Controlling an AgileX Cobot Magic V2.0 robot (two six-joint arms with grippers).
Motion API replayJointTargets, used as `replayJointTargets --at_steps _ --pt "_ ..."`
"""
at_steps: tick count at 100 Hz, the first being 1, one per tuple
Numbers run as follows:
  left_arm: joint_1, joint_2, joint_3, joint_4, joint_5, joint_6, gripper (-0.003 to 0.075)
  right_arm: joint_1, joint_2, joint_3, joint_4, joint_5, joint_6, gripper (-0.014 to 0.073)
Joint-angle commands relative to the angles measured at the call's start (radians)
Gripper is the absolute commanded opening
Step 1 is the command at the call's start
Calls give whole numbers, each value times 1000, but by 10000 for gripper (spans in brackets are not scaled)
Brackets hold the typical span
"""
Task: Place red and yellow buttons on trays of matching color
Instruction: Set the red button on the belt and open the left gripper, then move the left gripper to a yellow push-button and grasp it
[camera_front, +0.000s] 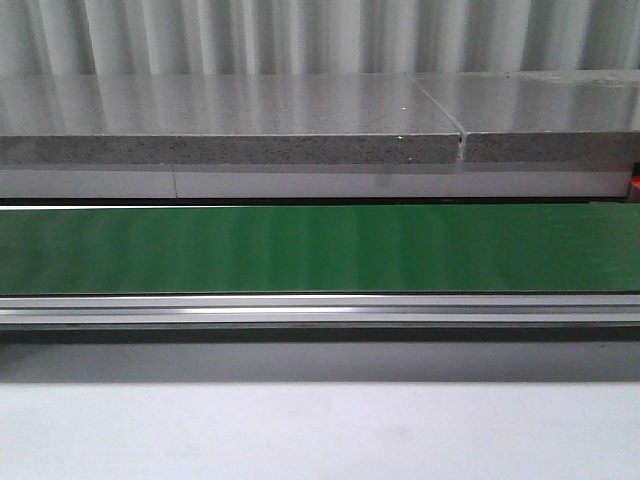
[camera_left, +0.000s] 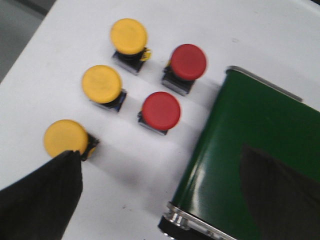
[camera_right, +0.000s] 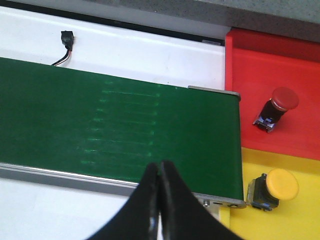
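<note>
In the left wrist view, three yellow buttons (camera_left: 129, 37) (camera_left: 101, 85) (camera_left: 66, 138) and two red buttons (camera_left: 188, 62) (camera_left: 161, 111) stand on the white table beside the end of the green belt (camera_left: 250, 135). My left gripper (camera_left: 159, 152) is open and empty; one finger (camera_left: 42, 197) is by the nearest yellow button, the other over the belt. In the right wrist view, a red button (camera_right: 277, 105) lies in the red tray (camera_right: 295, 65) and a yellow button (camera_right: 275, 187) in the yellow tray (camera_right: 295, 220). My right gripper (camera_right: 160, 167) is shut and empty, above the belt's near edge.
The green conveyor belt (camera_front: 320, 248) runs across the front view, with a metal rail (camera_front: 320, 310) in front and a grey stone ledge (camera_front: 230, 135) behind. A small black connector with a cable (camera_right: 66, 40) lies on the white surface beyond the belt.
</note>
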Motion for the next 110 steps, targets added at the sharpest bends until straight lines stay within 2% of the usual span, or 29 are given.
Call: replayJointTargets --at_steps 1,25,48,110 --pt "56 -30 13 2 -91 -49 589 0 -4 -23 3 -61 -9 -67" --pt "160 38 67 9 -170 -82 589 0 -4 -23 3 -61 -9 -67" --pt "162 154 67 9 -175 -102 589 0 -4 -23 3 -61 -9 -67" --pt "162 279 26 9 -223 -102 589 0 -4 -23 3 -61 -9 -67"
